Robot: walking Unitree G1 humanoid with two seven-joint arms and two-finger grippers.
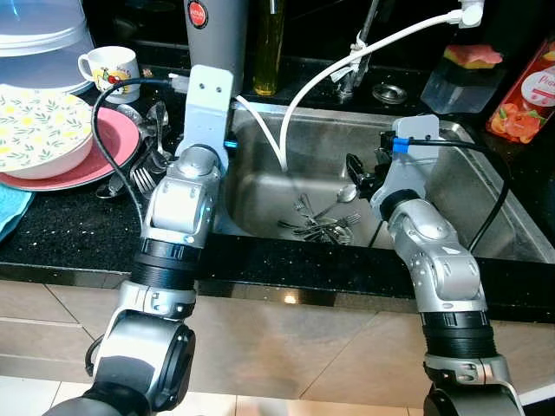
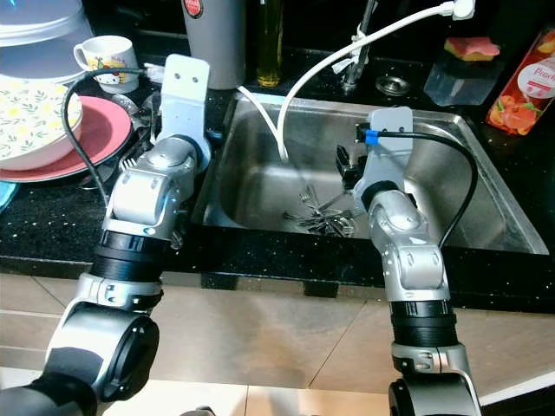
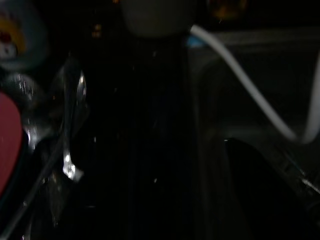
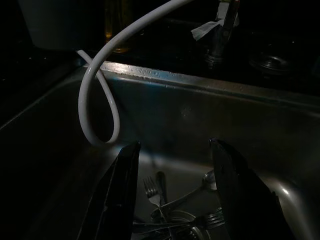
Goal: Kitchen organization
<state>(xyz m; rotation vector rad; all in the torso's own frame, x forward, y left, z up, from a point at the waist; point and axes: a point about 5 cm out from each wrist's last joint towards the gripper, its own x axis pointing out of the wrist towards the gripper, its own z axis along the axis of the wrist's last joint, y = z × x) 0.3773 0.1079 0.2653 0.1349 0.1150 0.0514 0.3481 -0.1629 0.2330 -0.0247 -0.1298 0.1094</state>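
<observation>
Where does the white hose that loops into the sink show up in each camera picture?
Left eye view: white hose arcs from upper right down into the sink.
Right eye view: same arc, centre top.
Left wrist view: pale curve over the dark basin.
Right wrist view: loop above the right gripper, open.
Shared landmark: the cutlery pile.

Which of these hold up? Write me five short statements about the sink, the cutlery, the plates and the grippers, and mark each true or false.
1. Forks and spoons lie in the bottom of the steel sink. True.
2. The right gripper is shut on a fork. False: its fingers are apart, hovering above the cutlery.
3. A white hose hangs down into the sink. True.
4. The floral bowl sits in the sink. False: it rests on a pink plate on the counter, on the robot's left.
5. The mug lies tipped over. False: it stands upright behind the plates.
</observation>
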